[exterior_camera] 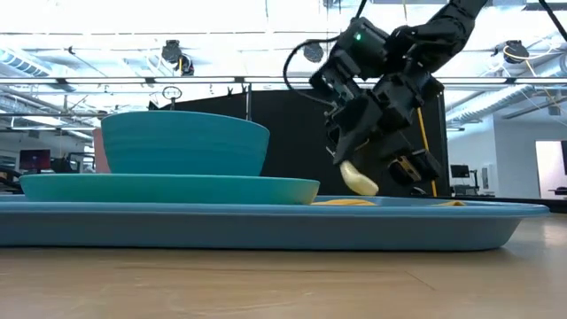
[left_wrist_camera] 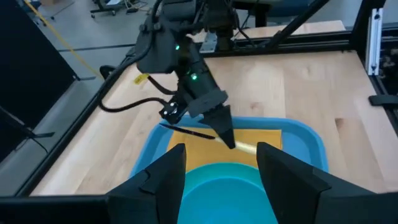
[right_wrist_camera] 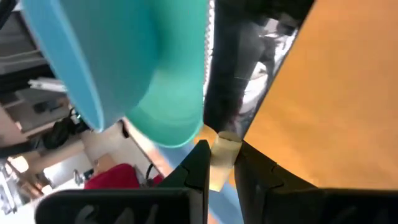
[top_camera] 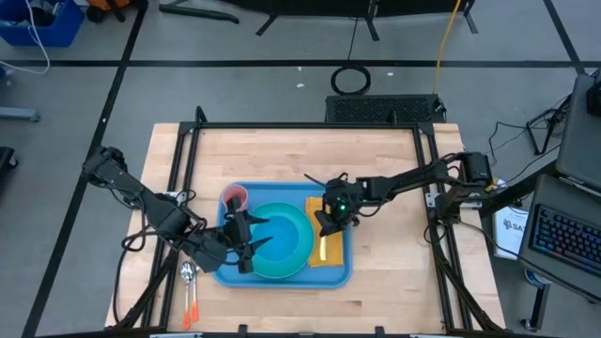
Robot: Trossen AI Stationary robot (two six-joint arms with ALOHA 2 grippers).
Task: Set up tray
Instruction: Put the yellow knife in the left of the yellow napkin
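The blue tray [top_camera: 343, 274] lies mid-table. On it are a cyan plate [top_camera: 302, 255] carrying a teal bowl [exterior_camera: 184, 142], a pink cup [top_camera: 234, 197] at its far left corner, and a yellow napkin [top_camera: 316, 205] along its right side. My right gripper [top_camera: 328, 225] hangs over the napkin, shut on a knife with a pale yellow handle. My left gripper [top_camera: 246, 242] stands open above the plate's left part, nothing between its fingers [left_wrist_camera: 168, 177]. My right gripper pinches the pale utensil [right_wrist_camera: 222, 154] between its two fingers [right_wrist_camera: 198, 167]. The fingers slant downward from the table's right side. The utensil's rounded end [exterior_camera: 361, 184] hangs below them, just above the napkin [left_wrist_camera: 249, 138]. Past the fingers shows its shiny metal blade with a serrated edge.
A spoon [top_camera: 187, 273] and orange-handled utensils [top_camera: 191, 310] lie on the wood left of the tray, near the front edge. A black frame [top_camera: 310, 127] borders the table. Bare wood stretches beyond the tray's far side and to its right.
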